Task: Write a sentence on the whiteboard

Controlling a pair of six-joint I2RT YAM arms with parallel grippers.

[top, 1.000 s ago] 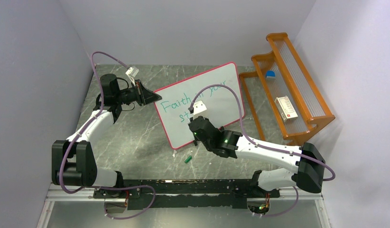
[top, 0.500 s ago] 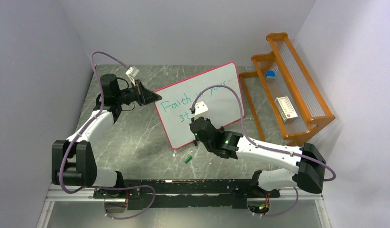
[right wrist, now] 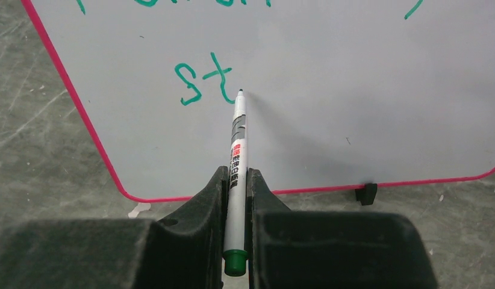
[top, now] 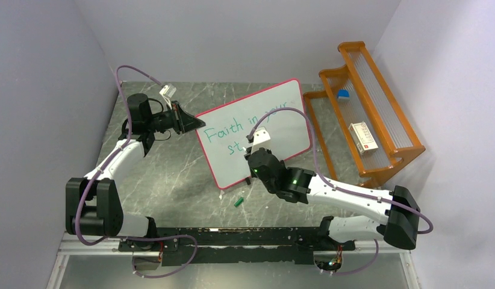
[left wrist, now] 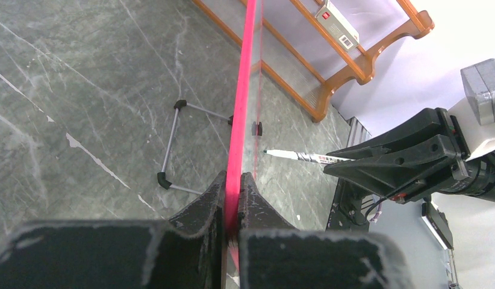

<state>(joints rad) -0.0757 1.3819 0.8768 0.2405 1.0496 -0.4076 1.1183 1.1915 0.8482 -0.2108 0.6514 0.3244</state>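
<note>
Since a second earlier our right arm had slid a bit to the right, shoulder link and all, so the "in" of the top line came out from under the wrist, while the left arm hadn't budged. The board (top: 224, 161) stood tilted on the table (top: 167, 174), near the rack (top: 377, 120), with the green words (top: 224, 131) reading "Faith in your" and then just "st" below, so we figured we were a bit past halfway. Our left gripper (left wrist: 233, 179) had its jaws pressed tight on the pink frame at the board's left edge. The right gripper (right wrist: 236, 174) was pinching the marker (right wrist: 238, 135) by its back half, with the tip right at the surface just beside the "t". Our take on handling: the board looked thin, stiff and light, propped on skinny wire legs with little black feet, so pen pressure would probably shove or rock it without that clamp. The frame edge seemed the only sane place to hold it, since the face is slick and a grip there would smear the ink. The marker looked light and smooth too, and could twist in the jaws if pressed hard. Its green cap (top: 238, 201) lay on the table in front of the board.
</note>
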